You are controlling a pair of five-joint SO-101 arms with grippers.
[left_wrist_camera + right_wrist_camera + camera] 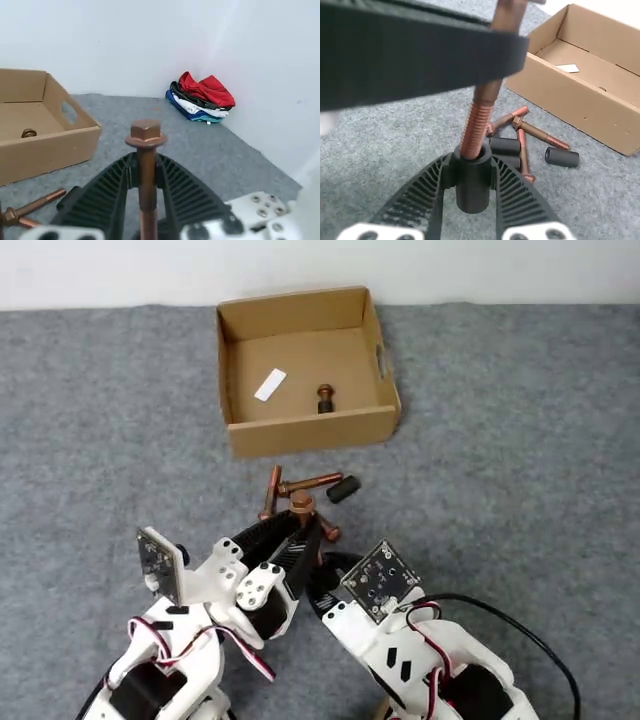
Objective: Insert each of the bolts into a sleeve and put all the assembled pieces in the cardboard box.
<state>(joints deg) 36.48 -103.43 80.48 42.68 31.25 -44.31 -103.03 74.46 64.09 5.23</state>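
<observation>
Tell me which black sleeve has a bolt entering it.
The sleeve held upright in the right claw: the threaded end of a copper bolt sits in its top opening. Three other sleeves lie on their sides on the carpet.

Shiny coppery metal on the bolt [145, 165]; smooth matt black plastic on the sleeve [472, 187]. Matt brown cardboard box [310, 430] on rough grey carpet [520, 460]; beside the box, glossy metal loose bolts [310, 483].
</observation>
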